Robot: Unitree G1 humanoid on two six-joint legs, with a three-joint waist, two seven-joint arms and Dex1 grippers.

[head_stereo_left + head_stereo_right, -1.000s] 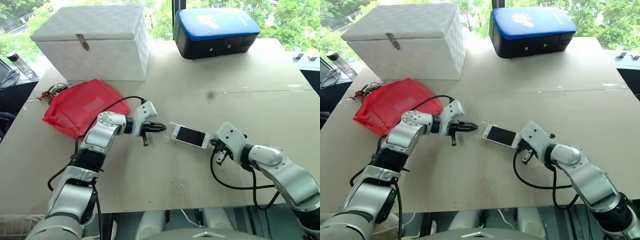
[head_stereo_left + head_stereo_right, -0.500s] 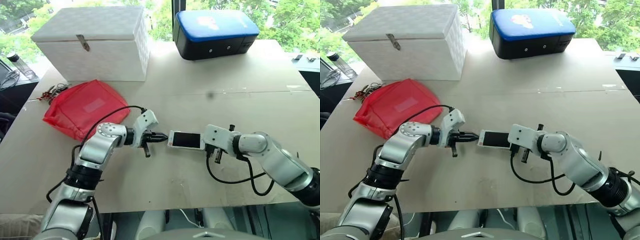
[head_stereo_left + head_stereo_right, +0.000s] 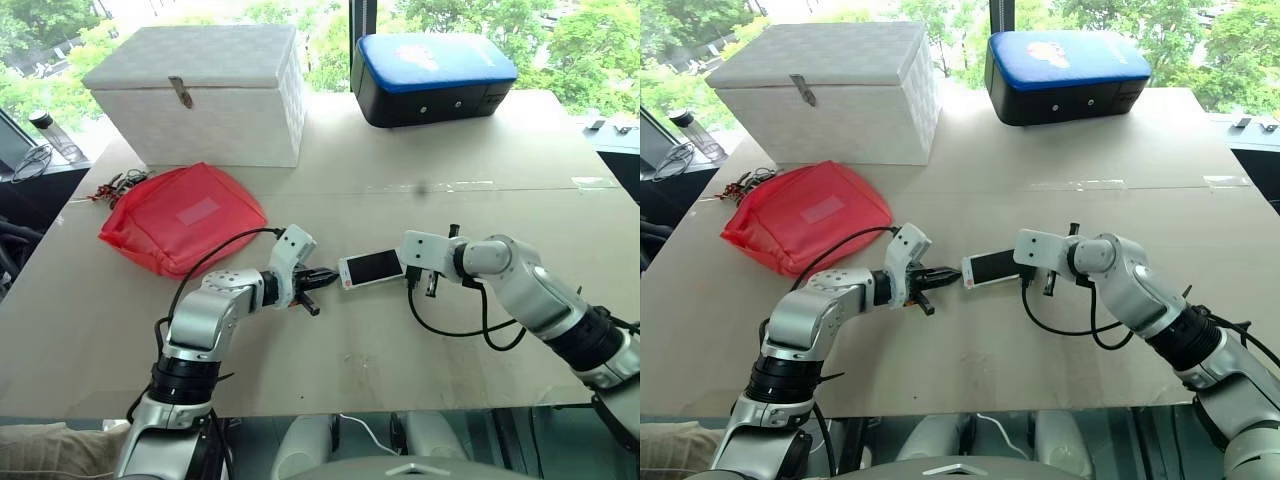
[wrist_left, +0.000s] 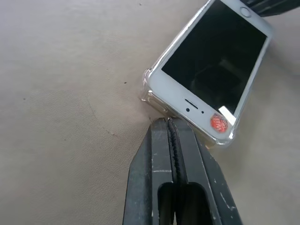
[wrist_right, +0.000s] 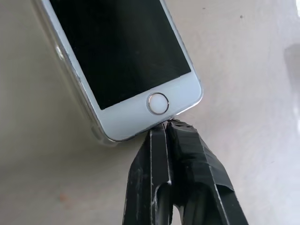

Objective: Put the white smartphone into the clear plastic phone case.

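Observation:
The white smartphone (image 3: 372, 267) lies screen up in the middle of the table, between my two grippers. The clear plastic phone case (image 4: 149, 93) shows as a transparent rim around the phone's earpiece end and along one long side (image 5: 61, 54). My left gripper (image 4: 168, 121) is shut with nothing between its fingers. Its tips touch the case's rim at the earpiece end, near a small red sticker (image 4: 217, 123). At the opposite end, my right gripper (image 5: 166, 125) is also shut, empty, and its tips press against the edge just below the home button (image 5: 158, 102).
A white latched box (image 3: 200, 90) stands at the back left, with a red pouch (image 3: 180, 215) in front of it. A blue-topped black case (image 3: 435, 75) sits at the back, right of centre. Keys (image 3: 110, 185) lie at the left table edge.
My right gripper moved forward and rolled, turning the phone's home-button end farther from me. The left gripper rolled and drew back slightly, and its tips now touch the case's end.

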